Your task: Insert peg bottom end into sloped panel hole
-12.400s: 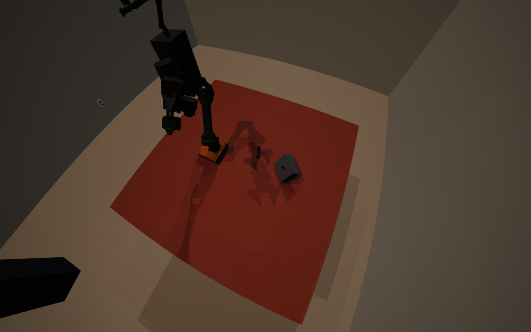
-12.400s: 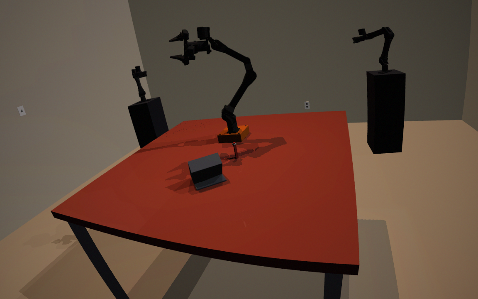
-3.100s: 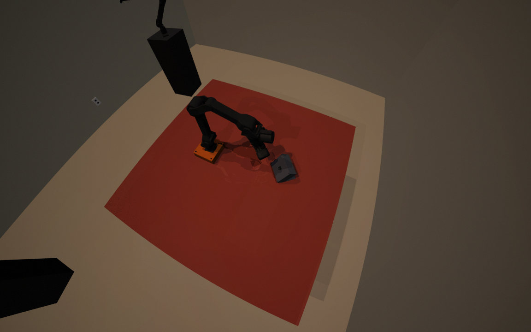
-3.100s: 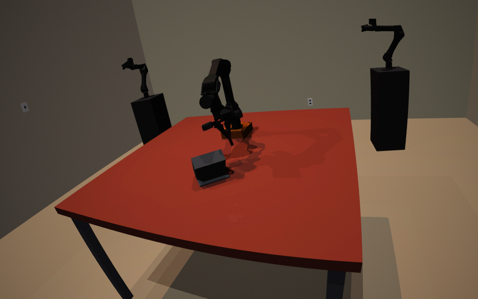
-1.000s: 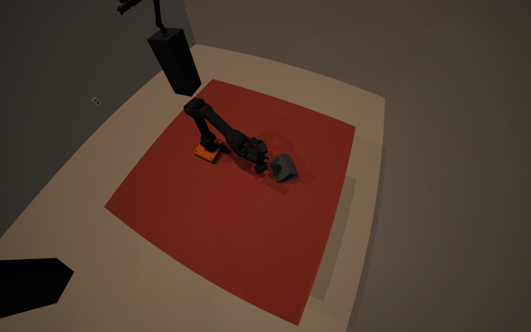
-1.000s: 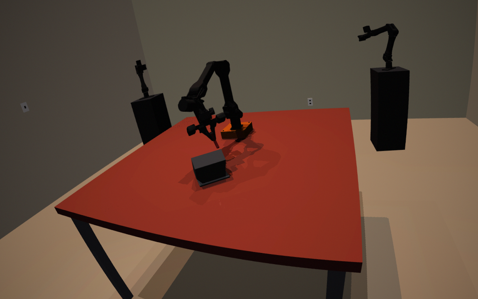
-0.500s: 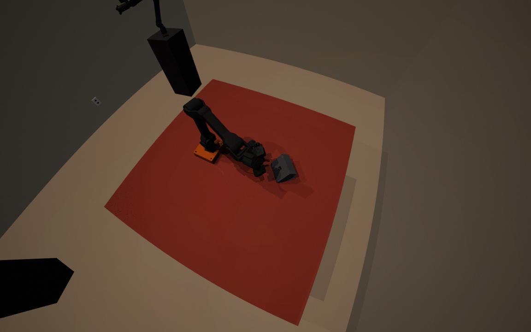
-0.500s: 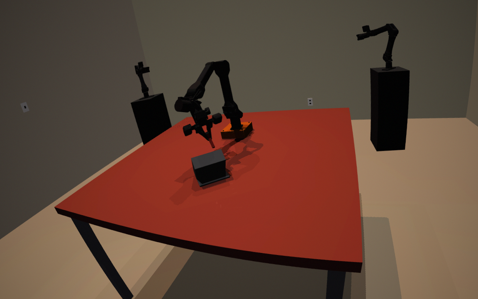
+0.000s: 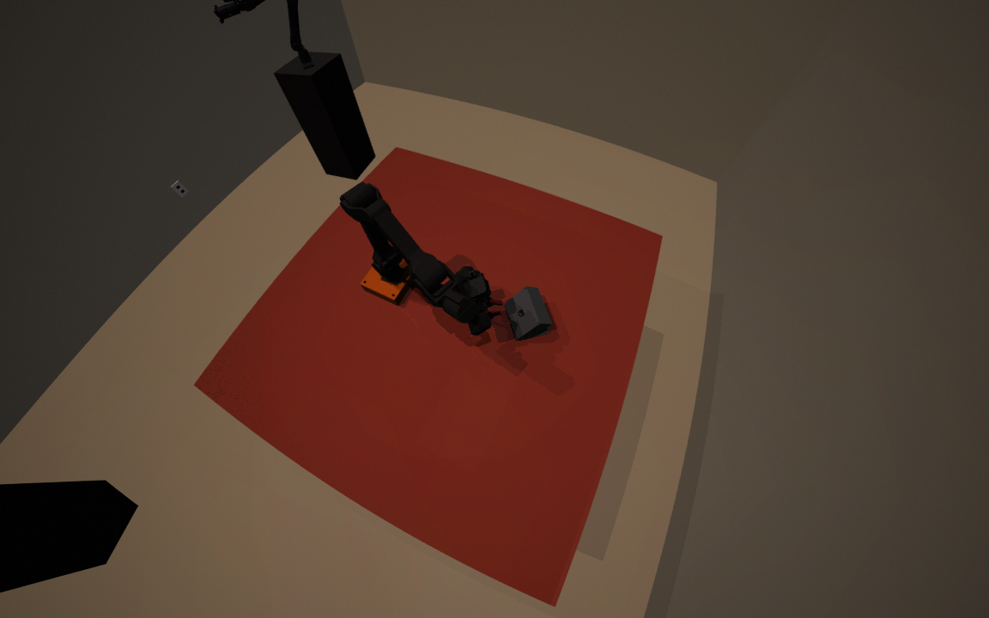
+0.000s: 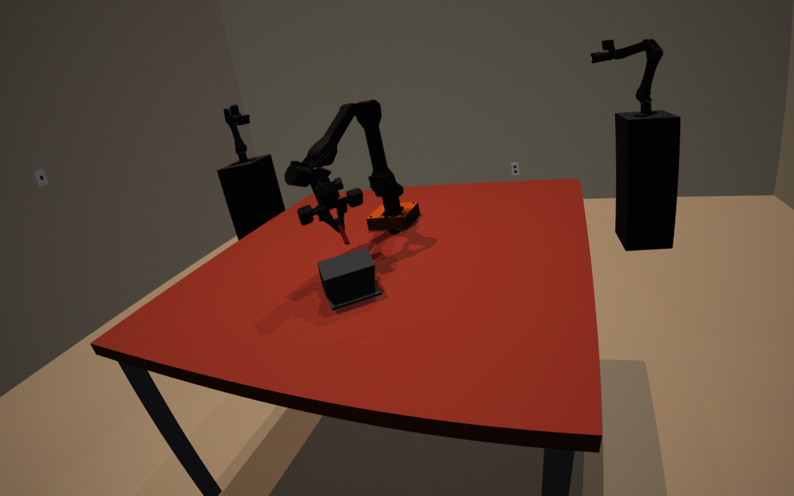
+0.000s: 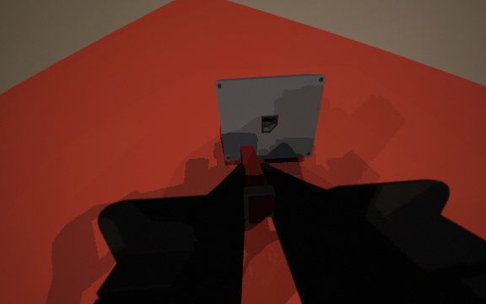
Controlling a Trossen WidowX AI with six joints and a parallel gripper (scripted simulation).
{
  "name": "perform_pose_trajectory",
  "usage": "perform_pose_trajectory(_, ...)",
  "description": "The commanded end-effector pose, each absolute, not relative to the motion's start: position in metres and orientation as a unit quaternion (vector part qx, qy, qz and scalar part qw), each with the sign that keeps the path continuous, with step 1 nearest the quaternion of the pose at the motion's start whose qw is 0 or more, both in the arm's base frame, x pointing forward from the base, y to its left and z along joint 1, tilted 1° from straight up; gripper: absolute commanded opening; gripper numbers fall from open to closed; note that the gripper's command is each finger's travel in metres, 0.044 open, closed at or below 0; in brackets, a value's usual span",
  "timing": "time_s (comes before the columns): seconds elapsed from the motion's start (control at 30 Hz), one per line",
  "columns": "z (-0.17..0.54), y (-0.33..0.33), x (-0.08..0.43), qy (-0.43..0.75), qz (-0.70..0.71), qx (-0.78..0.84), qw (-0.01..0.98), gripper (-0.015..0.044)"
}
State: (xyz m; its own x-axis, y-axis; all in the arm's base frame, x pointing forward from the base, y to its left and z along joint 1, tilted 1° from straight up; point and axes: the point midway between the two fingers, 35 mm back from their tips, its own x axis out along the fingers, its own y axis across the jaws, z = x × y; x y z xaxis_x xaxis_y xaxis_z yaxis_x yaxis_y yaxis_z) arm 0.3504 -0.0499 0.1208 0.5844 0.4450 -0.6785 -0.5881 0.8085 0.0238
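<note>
My gripper [image 11: 251, 170] [image 10: 340, 228] is shut on a red peg [image 11: 250, 157] [image 10: 344, 236]. The peg sticks out past the fingertips, and its free end is out of the hole. A grey block with a sloped panel [image 9: 526, 307] [image 11: 243, 103] stands on the table in front of the gripper. In the wrist view the panel's face shows one dark hole [image 11: 269, 123], squarish with one corner cut off. The peg's end appears below and left of the hole there, over the panel's lower edge. The exterior view shows only the block's back [image 10: 350, 282].
The red table [image 9: 436, 430] [image 10: 480, 345] carries the arm's orange base [image 9: 385, 284] [image 10: 393, 217] behind the gripper. Black pedestals [image 10: 646, 184] [image 9: 329, 115] with other arms stand off the table. Shadows of the arm fall across the panel and the table.
</note>
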Motion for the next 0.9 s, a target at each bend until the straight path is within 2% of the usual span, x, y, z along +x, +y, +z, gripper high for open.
perform_pose_trajectory(0.0,0.121,-0.055,0.35,0.339,0.291,-0.102,0.889,0.0)
perform_pose_trajectory(0.87,0.116,-0.067,0.363,0.298,0.279,-0.105,0.907,0.0)
